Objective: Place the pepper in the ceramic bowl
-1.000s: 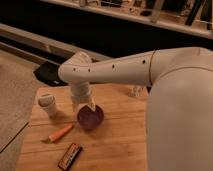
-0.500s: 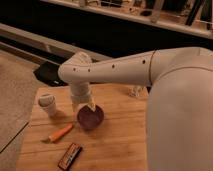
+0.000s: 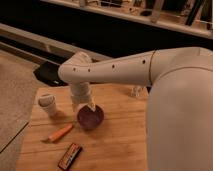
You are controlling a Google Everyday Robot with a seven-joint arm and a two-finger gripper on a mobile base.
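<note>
The orange pepper [image 3: 62,133] lies on the wooden table [image 3: 120,145] at the front left, tapered end pointing left. The dark purple ceramic bowl [image 3: 91,118] sits just right of it, a little apart. My gripper [image 3: 85,106] hangs from the white arm above the bowl's left rim, pointing down. Nothing shows in it. The pepper is to the lower left of the gripper, untouched.
A small white cup [image 3: 48,104] stands at the table's left. A dark candy bar with orange edges [image 3: 70,156] lies near the front edge. A small clear object [image 3: 136,91] sits at the back. A black tray [image 3: 50,74] is behind the table's left corner.
</note>
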